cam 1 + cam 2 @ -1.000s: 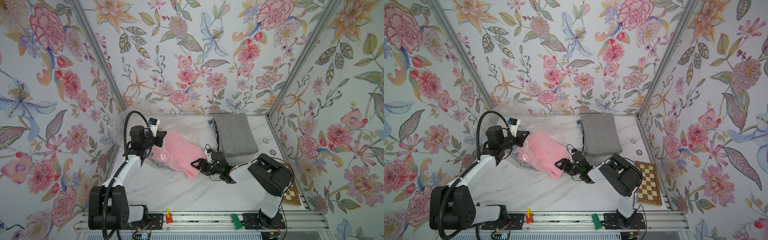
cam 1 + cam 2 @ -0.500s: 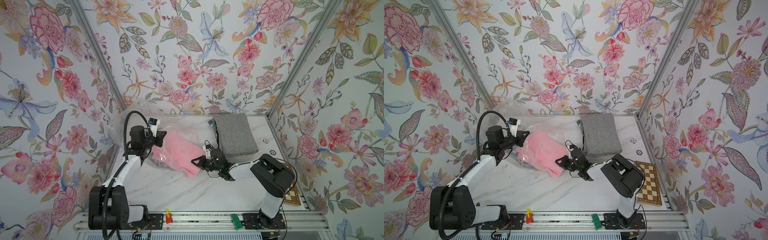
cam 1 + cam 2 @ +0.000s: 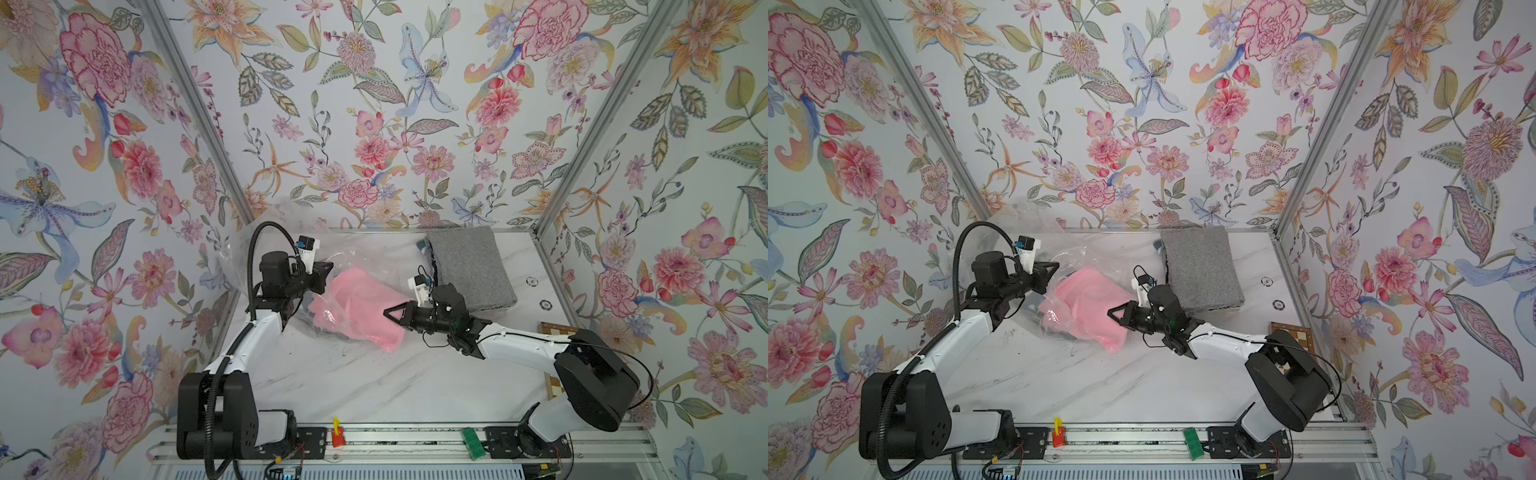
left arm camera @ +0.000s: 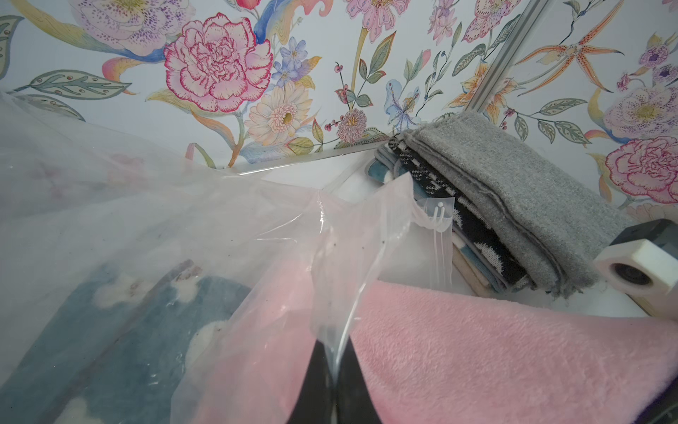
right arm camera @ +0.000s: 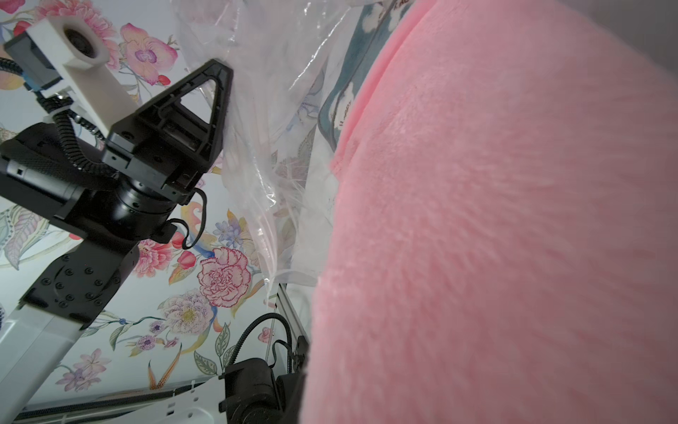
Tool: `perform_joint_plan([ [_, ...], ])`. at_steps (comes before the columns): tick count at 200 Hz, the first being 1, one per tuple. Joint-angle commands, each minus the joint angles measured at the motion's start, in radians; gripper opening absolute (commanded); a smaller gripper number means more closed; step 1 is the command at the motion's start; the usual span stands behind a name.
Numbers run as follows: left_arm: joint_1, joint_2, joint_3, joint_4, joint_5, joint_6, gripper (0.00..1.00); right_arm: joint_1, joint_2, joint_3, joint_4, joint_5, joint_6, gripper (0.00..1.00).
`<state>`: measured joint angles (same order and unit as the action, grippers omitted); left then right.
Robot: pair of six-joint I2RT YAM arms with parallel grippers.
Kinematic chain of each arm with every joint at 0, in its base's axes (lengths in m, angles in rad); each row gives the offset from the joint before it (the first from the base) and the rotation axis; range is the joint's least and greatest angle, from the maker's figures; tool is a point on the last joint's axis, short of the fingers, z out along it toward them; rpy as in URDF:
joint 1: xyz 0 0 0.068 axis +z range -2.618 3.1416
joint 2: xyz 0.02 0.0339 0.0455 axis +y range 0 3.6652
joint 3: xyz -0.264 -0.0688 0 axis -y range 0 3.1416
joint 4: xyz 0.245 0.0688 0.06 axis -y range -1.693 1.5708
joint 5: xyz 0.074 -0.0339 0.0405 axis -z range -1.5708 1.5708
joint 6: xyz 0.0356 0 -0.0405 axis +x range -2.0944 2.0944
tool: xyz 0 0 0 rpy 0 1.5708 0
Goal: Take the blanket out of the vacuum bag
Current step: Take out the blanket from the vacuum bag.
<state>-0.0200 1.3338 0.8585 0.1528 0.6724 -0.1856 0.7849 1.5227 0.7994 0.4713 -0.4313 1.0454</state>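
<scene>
Plastic film of the vacuum bag (image 3: 239,255) is bunched at about ten o'clock on the table (image 3: 374,386). My left gripper (image 4: 332,352) is fully closed on a pleat of it near the mouth, and in the left wrist view the film runs up taut from between the fingers. A blue blanket (image 4: 121,330) lies deeper inside the bag. The pink blanket (image 3: 361,305) sits just left of table centre, its ten o'clock half under the film and its four o'clock corner out on bare marble. My right gripper (image 3: 387,314) reaches in from three o'clock with its jaws shut at the blanket's near edge. Its wrist view is pink pile all over its right half, so I judge it has a pinch of fleece, though I cannot see the fingers to confirm. To do this well I would treat the left arm as the anchor, film held firm and a little raised so the mouth gapes. I would then draw the right arm low and slow toward four o'clock. If the bag slides along with the fleece, I would pause and pull the film back toward ten. A thin pinch may slip, and then I would regrip deeper. I would steer clear of the stack of folded blankets (image 3: 469,266) at one o'clock and leave the blue one behind.
</scene>
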Motion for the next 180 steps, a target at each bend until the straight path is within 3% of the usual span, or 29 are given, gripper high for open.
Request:
perform_joint_plan([
  [1,0.004,0.004,0.033,-0.003,-0.022,0.026,0.04,-0.005,-0.067,0.042,-0.071,-0.032,-0.024,0.00],
  [88,0.004,-0.002,0.033,-0.005,-0.024,0.028,0.04,-0.069,-0.249,0.178,-0.431,-0.009,0.027,0.00],
  [180,0.004,0.002,0.033,-0.006,-0.024,0.028,0.05,-0.132,-0.365,0.257,-0.543,-0.033,0.124,0.00],
])
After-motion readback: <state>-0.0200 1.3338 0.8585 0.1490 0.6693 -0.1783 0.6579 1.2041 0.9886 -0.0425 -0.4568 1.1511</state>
